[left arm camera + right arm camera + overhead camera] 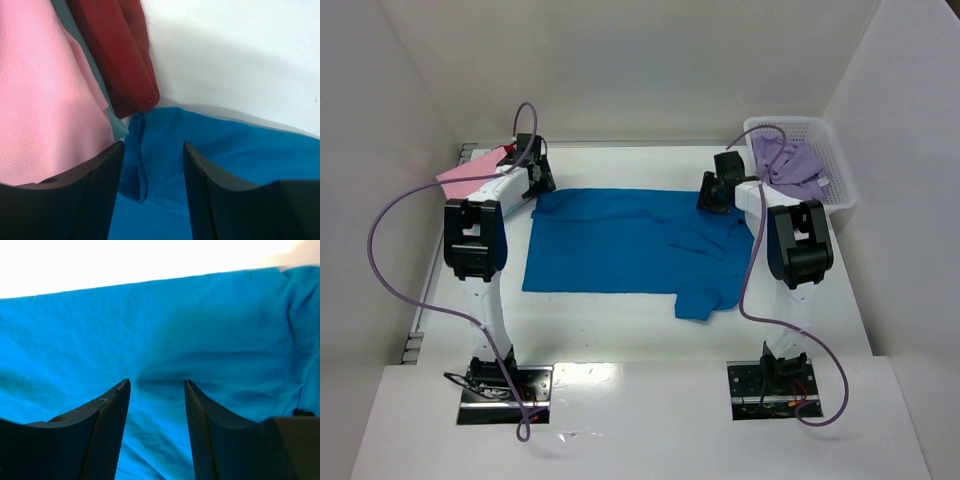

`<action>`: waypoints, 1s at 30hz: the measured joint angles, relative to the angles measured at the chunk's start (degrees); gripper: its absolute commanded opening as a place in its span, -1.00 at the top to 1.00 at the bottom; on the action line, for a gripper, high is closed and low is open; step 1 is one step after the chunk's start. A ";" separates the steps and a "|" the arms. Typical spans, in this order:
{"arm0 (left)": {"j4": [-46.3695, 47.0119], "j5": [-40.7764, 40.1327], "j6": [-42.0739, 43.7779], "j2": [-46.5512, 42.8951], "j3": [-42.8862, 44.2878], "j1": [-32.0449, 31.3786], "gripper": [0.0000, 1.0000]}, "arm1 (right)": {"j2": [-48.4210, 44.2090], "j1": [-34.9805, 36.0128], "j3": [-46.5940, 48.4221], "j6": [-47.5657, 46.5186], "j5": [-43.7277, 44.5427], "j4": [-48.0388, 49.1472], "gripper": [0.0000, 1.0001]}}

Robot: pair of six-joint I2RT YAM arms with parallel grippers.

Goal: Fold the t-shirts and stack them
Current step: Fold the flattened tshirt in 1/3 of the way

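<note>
Both arms are bent forward, noses down. Left claw [153, 146] and right claw [157, 383] are both spread, blue t-shirt [610, 245] right under their tips.

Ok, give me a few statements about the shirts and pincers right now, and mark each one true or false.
1. The blue shirt lies spread on the table. True.
2. The lavender shirt lies on the table. False: it is in the basket.
3. The left pincer and right pincer are both over the blue shirt, jaws apart. True.
4. The red shirt is in the basket. False: it lies beside the pink shirt, far left.
</note>
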 measured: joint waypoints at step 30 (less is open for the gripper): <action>-0.66 3.04 0.02 3.87 0.70 0.98 0.50 | 0.63 0.00 0.52 -0.07 0.07 -0.07 -0.08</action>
